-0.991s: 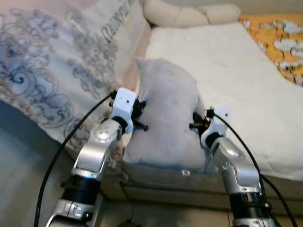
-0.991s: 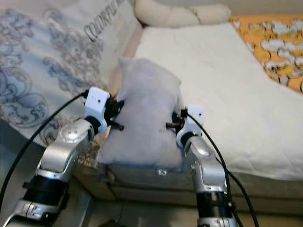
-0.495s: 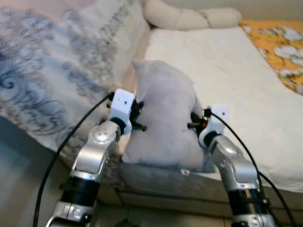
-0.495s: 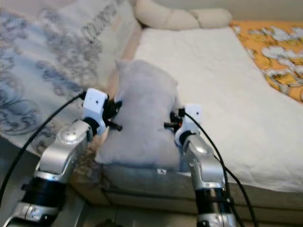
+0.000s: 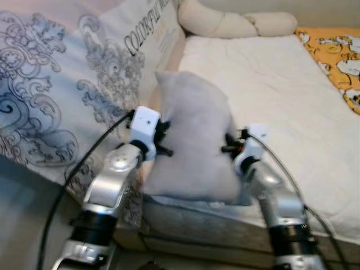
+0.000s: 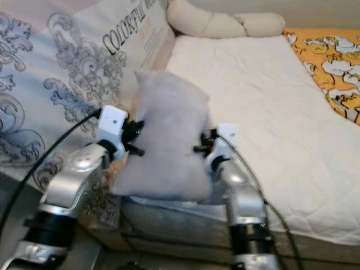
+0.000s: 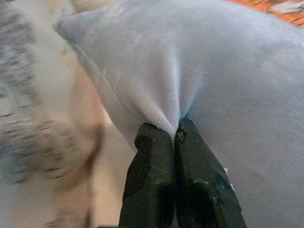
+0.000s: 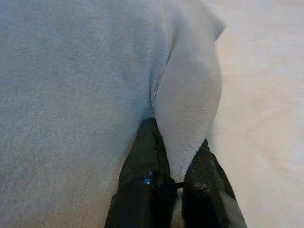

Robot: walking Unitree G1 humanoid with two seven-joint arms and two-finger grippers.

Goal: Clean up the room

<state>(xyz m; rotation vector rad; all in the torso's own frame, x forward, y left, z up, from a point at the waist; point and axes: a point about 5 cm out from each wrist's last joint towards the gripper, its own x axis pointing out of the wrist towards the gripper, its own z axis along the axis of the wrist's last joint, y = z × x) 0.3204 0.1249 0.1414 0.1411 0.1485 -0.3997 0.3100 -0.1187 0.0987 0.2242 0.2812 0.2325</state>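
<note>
**Pillow pinched from both sides over the bed's near edge**

Left gripper point(image 7: 176, 135) and right gripper point(image 8: 173, 159) each clamp a fold of the grey pillow point(image 5: 194, 135), which stands between them, long axis pointing away from the robot. Its lower end sits at the white mattress point(image 5: 281, 84) edge; a patterned cushion point(image 5: 62, 95) leans to the left.

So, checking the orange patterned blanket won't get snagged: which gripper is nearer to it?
Right. The right gripper pinches the grey pillow on its side toward the orange blanket; the left gripper pinches the opposite side.
</note>
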